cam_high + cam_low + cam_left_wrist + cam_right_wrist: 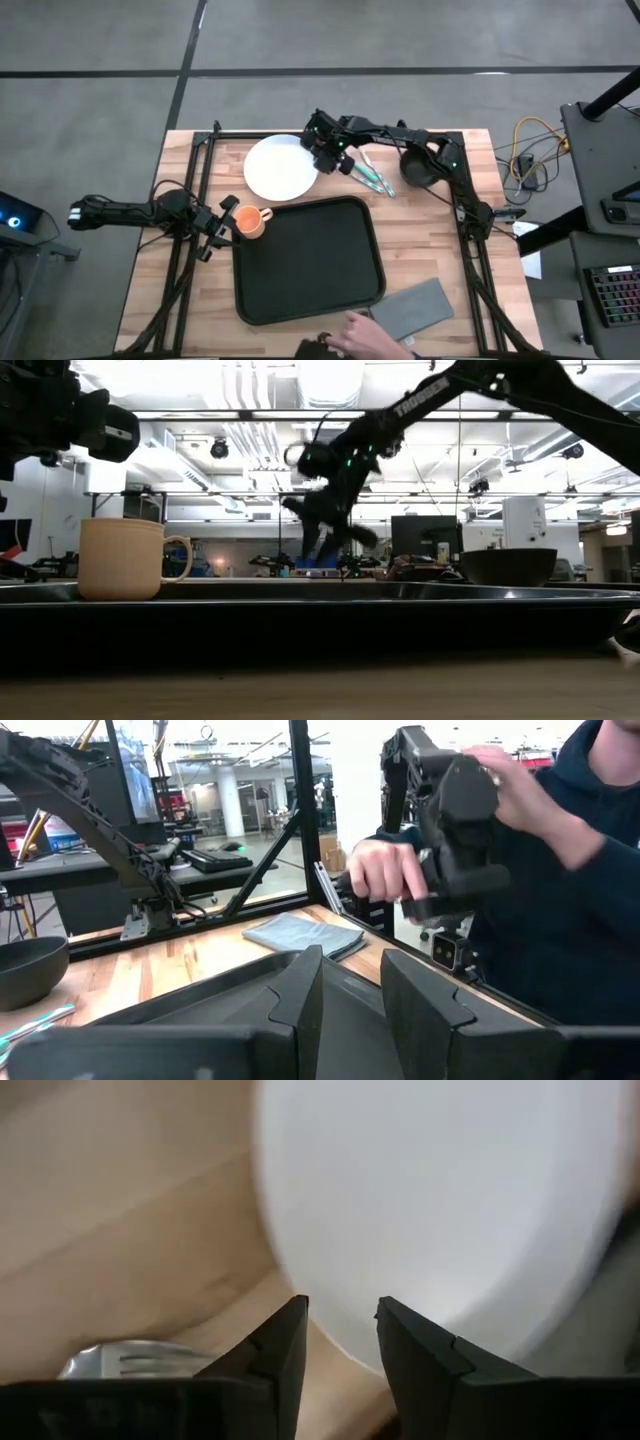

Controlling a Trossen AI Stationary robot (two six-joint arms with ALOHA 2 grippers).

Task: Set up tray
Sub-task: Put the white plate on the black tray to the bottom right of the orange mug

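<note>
Tray [310, 262]: centre of surface [450, 255], flat, long axis slightly skewed to the surface edge.
Judge it stiff, light, slick plastic; take it by the raised rim. Orange mug [248, 221] on its corner. Left end effector [219, 226] by the mug, fingers apart, empty. Right end effector [322, 158] at white plate [280, 167], fingers apart at its edge.

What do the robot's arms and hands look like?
Both arms are thin, dark and jointed. The right arm carries white letters on its side and small green lights near its wrist. Each hand, like the left hand and the right hand, ends in two flat, dark, blocky fingers.
</note>
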